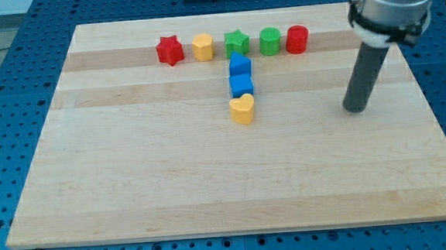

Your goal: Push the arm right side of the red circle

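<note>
A pale wooden board (211,180) made of glued planks lies on a blue perforated bench (4,99), and everything on it is easiest placed from the red circle — a squat red cylinder block (297,39) standing near the board's far edge, towards the view's top.

To the view's left of the red circle runs a row of four more blocks, all on the same line: just beside it a green cylinder block (270,41), then a green star block (236,42), then a yellow block with faceted sides (203,46) whose exact shape I cannot make out, and farthest from it a red star block (169,50).

Below the green star, so down and to the view's left of the red circle, a short column hangs off the row: a blue block (239,65), a second blue block (241,84) touching it, and a yellow heart block (242,108) at the bottom end.

The arm carries no pincer, so there is nothing to open or close — only a straight dark rod. My tip (355,109) rests on the bare wood to the view's right of the red circle and lower down, well apart from it and touching no block.
</note>
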Tool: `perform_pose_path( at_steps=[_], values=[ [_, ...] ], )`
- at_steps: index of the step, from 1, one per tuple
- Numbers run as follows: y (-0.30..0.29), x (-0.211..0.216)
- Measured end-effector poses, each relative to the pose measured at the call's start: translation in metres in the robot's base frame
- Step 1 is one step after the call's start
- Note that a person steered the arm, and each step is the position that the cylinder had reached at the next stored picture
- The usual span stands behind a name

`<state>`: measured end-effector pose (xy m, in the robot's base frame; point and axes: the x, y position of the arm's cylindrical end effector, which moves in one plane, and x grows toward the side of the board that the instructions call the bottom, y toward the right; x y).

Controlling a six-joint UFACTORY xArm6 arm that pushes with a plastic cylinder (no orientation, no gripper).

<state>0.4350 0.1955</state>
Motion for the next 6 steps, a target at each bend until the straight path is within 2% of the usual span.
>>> perform_pose_path(
  at_steps=[3, 4, 6],
  values=[
    [0.019, -0.158],
    [0.018, -0.180],
    [-0.011, -0.143]
  ],
)
